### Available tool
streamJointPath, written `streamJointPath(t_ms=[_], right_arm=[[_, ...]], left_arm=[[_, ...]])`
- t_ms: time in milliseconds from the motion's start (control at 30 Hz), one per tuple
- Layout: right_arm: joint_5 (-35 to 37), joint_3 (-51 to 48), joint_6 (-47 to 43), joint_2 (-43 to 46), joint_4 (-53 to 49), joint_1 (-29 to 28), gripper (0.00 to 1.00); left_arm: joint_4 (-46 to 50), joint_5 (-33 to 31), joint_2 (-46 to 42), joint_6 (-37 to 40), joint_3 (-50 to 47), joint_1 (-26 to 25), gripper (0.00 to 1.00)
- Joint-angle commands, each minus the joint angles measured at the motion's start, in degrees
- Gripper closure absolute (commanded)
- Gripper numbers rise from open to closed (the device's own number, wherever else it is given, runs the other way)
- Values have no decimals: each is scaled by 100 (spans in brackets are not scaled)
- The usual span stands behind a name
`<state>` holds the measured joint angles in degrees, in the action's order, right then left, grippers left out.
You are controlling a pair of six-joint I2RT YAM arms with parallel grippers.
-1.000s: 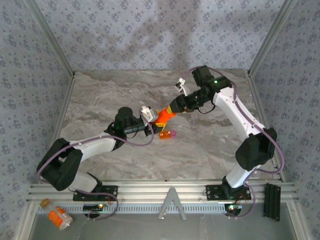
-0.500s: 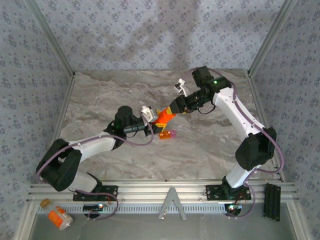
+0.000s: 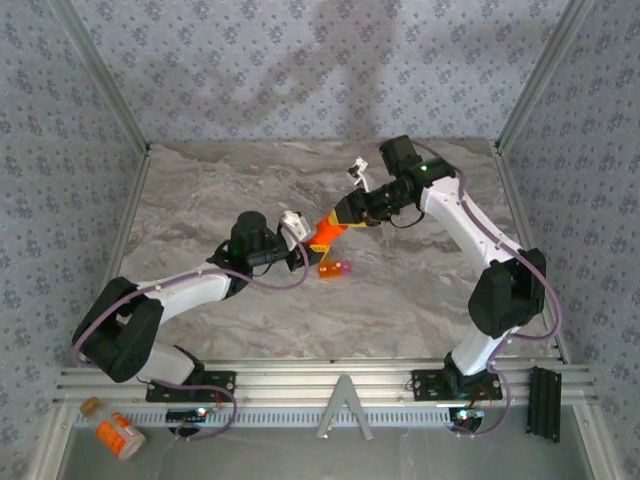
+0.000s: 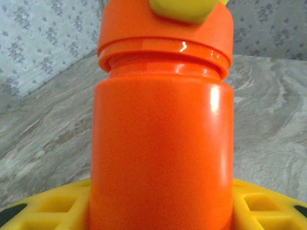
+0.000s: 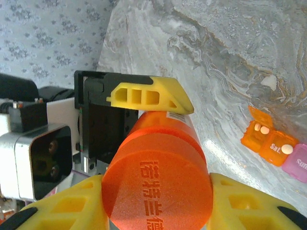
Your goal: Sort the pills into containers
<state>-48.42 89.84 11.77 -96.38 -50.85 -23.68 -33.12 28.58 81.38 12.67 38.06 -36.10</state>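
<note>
Pill bottle [image 3: 325, 233], orange, is held tilted over the marble table [image 3: 200, 200], caught between both sets of jaws at once. The left gripper [image 3: 303, 250] pinches the body. The left wrist view has its yellow fingers [image 4: 53, 206] hugging the base on both sides, and a yellow fingertip of the other arm resting on the cap's top edge. The right gripper [image 3: 343, 214] pinches the cap [image 5: 156, 187] end. The right wrist view puts the cap's flat face squarely between its yellow fingers [image 5: 240, 203], and one left finger lies along the bottle body beyond. Raised Chinese characters run across the cap face, seen from the right wrist. The top view is too small to show them.

A labelled bottle [image 3: 120, 436], orange with a white label, lies on the metal ledge well apart from both jaws. Its label is too small to read.

The pill box [image 3: 336, 268], orange with a pink end, sits on the table just below the clamped bottle, near the left jaws. The right wrist view shows an orange lid flipped open, white pills [image 5: 286, 149] inside, and lettering that looks like "Sat" on orange and "Sun" on pink, the latter cut by the edge. A pale patch shows in the marble near the box.
</note>
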Motion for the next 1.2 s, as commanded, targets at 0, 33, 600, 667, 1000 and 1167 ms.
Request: streamJointPath(t_ms=[0, 33, 600, 667, 1000, 1167], right_arm=[[-157, -244, 975, 0, 541, -464, 63], [-138, -247, 1029, -1, 563, -490, 62], [-26, 144, 1131, 99, 314, -349, 38], [-35, 166, 1108, 176, 310, -289, 34], [49, -25, 958, 869, 295, 66, 15], [520, -376, 934, 1446, 406, 470, 15]], left_arm=[[-1192, -95, -154, 101, 232, -203, 100], [-1201, -98, -133, 96, 242, -216, 100], [-1319, -338, 7, -164, 263, -240, 100], [-1349, -368, 33, -203, 268, -239, 100], [-1944, -476, 262, -744, 273, -128, 100], [-2377, -287, 328, -1283, 285, -22, 100]])
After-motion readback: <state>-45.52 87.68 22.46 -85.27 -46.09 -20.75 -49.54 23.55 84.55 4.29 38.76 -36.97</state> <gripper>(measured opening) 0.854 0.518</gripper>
